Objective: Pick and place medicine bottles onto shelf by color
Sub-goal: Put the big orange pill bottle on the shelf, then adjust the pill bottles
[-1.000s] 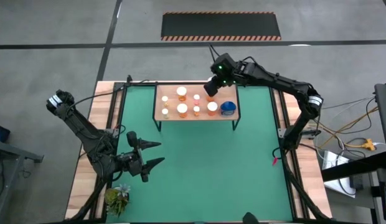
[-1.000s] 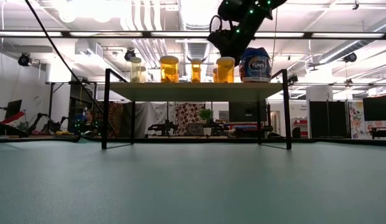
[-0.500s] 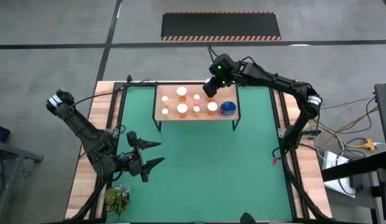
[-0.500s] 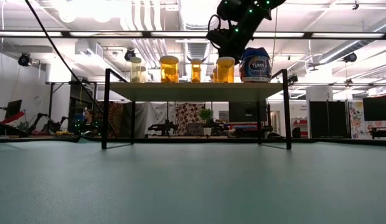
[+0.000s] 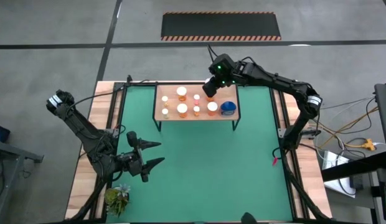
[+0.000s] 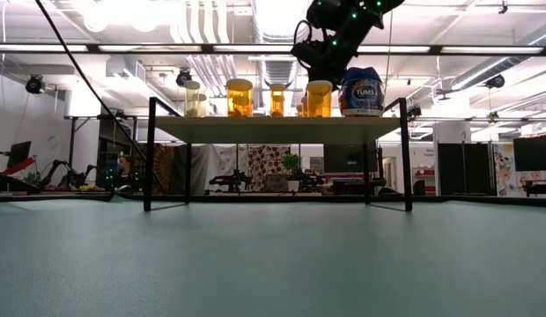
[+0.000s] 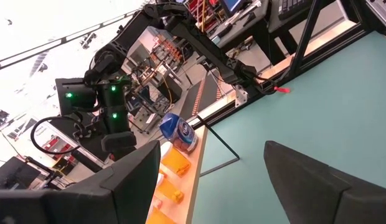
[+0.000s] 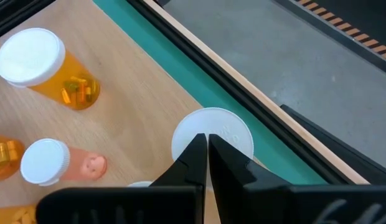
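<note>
The light-wood shelf (image 5: 171,104) stands at the far middle of the green mat. Several orange bottles with white caps (image 5: 182,110) and one blue bottle (image 5: 228,108) stand upright on it. They also show in the low view (image 6: 240,97). My right gripper (image 5: 210,90) is shut and hangs over the shelf's far right part. In the right wrist view its tips (image 8: 207,148) are right above a white-capped bottle (image 8: 225,134) by the shelf's far edge. My left gripper (image 5: 157,153) is open and empty over the mat's near left. My right gripper points down with its shut fingertips (image 8: 196,152) over the top of the white cap (image 8: 233,130) of the bottle at the shelf's far edge. I cannot tell whether they touch the cap. The bottle stands upright on the shelf.
A small green plant (image 5: 117,199) sits at the table's near left corner. A small pink thing (image 5: 275,162) lies at the mat's right edge. The shelf's thin black legs (image 6: 150,154) stand on the mat. Bare mat (image 5: 211,168) stretches between the shelf and the table's near edge.
</note>
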You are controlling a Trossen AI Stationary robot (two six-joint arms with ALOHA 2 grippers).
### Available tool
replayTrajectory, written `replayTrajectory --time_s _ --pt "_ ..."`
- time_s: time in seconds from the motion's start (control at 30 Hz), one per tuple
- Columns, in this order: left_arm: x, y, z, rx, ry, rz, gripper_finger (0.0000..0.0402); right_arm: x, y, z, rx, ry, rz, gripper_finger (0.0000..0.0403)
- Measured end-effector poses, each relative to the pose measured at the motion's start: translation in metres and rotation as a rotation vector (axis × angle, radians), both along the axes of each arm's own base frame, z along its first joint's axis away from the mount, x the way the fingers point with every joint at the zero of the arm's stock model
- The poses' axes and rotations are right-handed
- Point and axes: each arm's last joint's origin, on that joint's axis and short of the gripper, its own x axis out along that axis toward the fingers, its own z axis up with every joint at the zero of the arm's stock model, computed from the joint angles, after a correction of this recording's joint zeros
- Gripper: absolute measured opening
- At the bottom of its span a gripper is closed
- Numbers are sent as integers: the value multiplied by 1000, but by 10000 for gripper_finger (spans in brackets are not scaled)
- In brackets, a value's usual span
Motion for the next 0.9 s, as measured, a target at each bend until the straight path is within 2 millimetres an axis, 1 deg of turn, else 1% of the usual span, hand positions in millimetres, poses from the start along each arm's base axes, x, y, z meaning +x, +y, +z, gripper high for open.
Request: replayTrajectory --time_s 0.2,0.4,0.5,0.57,0.67,0.8,0.9 --pt "0 0 0 0 0 -1 270 -5 3 8 -12 -16 -1 9" --pt "0 0 0 0 0 0 270 -13 7 21 -38 -49 7 9" --pt "0 0 0 0 0 0 270 -18 13 29 -45 -62 16 9" --pt "0 0 0 -1 0 0 270 -22 22 36 -48 -61 44 9" --pt "0 0 0 -3 -1 -3 270 -27 46 46 -68 -52 114 9" --pt "0 -1 0 -29 -8 -28 270 -31 79 55 -96 -67 213 9" --pt "0 -1 1 -58 -21 -36 270 -36 97 60 -127 -58 279 9"
